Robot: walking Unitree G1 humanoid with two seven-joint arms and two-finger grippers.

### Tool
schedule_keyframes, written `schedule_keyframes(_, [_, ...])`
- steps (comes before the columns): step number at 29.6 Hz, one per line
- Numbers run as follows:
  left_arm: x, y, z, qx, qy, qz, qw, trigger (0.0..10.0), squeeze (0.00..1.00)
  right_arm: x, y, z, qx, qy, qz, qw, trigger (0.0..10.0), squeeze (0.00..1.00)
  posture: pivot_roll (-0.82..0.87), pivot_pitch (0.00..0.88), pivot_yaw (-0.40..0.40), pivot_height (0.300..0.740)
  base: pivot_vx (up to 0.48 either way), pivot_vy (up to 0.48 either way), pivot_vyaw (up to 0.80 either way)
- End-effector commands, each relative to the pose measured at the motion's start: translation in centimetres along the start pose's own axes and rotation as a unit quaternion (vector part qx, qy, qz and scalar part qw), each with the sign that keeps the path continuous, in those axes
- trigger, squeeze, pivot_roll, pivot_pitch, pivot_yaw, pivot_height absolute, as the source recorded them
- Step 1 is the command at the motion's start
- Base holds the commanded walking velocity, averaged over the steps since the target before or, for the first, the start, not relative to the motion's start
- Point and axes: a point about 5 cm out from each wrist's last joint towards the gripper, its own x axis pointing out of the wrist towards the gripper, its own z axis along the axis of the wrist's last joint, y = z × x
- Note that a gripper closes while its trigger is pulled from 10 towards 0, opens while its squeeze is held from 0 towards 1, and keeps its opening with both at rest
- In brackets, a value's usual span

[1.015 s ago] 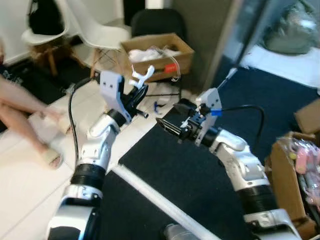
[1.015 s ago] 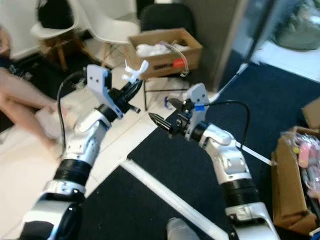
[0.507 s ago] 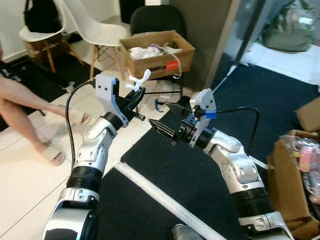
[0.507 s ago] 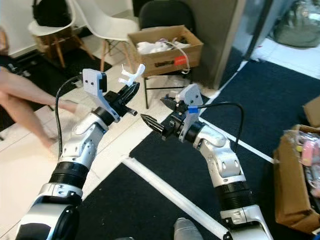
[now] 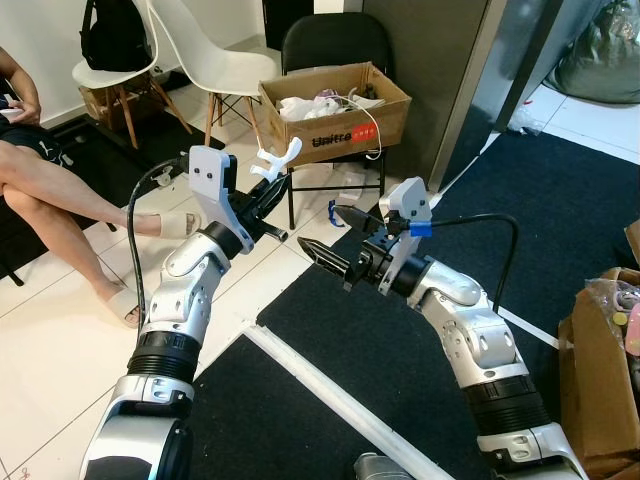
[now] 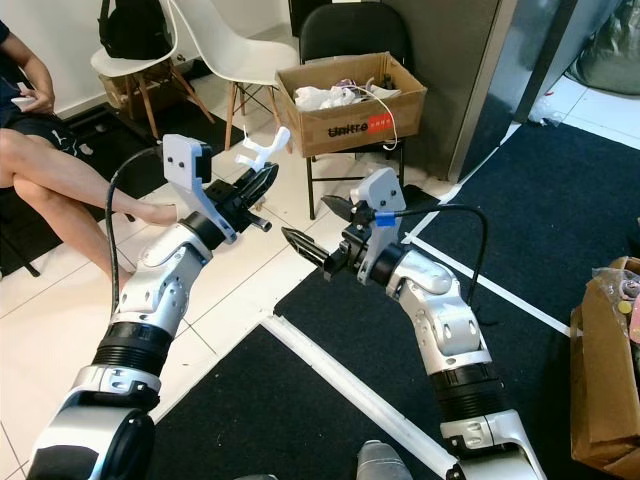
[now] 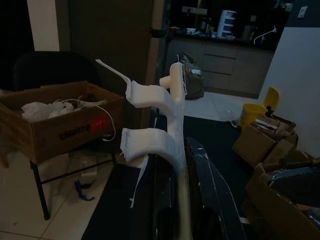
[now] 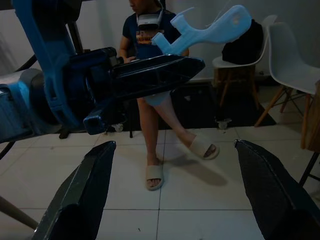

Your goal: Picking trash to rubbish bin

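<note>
One white plastic scrap [image 5: 277,160] is clamped in the left tool [image 5: 268,190], long axis pointing toward the cardboard box [image 5: 336,110]; right tool [image 5: 325,232] gapes empty short of that box.

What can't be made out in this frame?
- Rubbish bin: none identifiable; the brown cardboard box on the black chair holds only indistinct white scraps.
- White plastic bracket: its lower end is hidden between the left tool fingers.
- Second cardboard box: cut off by the right edge.
</note>
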Motion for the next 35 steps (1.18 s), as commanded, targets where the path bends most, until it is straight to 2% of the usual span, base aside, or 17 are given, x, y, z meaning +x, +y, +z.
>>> schedule_keyframes(1, [-0.02, 0.05, -0.09, -0.004, 0.001, 0.005, 1.0, 10.0, 0.0, -0.1, -0.12, -0.09, 0.004, 0.001, -0.008, 1.0, 10.0, 0.0, -0.07, 0.0, 0.044, 0.74, 0.0, 0.0, 0.0])
schedule_keyframes(10, [0.26, -0.03, -0.09, -0.004, 0.002, -0.002, 1.0, 10.0, 0.0, -0.05, -0.16, -0.13, 0.009, 0.0, -0.008, 1.0, 10.0, 0.0, -0.08, 0.0, 0.054, 0.74, 0.0, 0.0, 0.0])
schedule_keyframes(18, [-0.02, -0.04, -0.44, -0.004, 0.008, -0.001, 1.0, 10.0, 0.0, -0.03, -0.14, -0.46, 0.023, 0.002, 0.003, 1.0, 10.0, 0.0, -0.06, 0.0, 0.021, 0.74, 0.0, 0.0, 0.0])
schedule_keyframes(26, [0.4, -0.06, -0.5, 0.003, 0.008, 0.002, 1.0, 10.0, 0.0, -0.15, -0.59, -0.47, 0.018, 0.005, 0.001, 1.0, 10.0, 0.0, -0.06, 0.0, 0.005, 0.74, 0.0, 0.0, 0.0])
schedule_keyframes(35, [0.43, 0.04, -0.39, -0.009, -0.006, 0.01, 1.0, 10.0, 0.0, -0.11, -0.97, -0.32, 0.016, 0.006, 0.0, 1.0, 10.0, 0.0, -0.07, 0.0, -0.007, 0.74, 0.027, 0.0, 0.0])
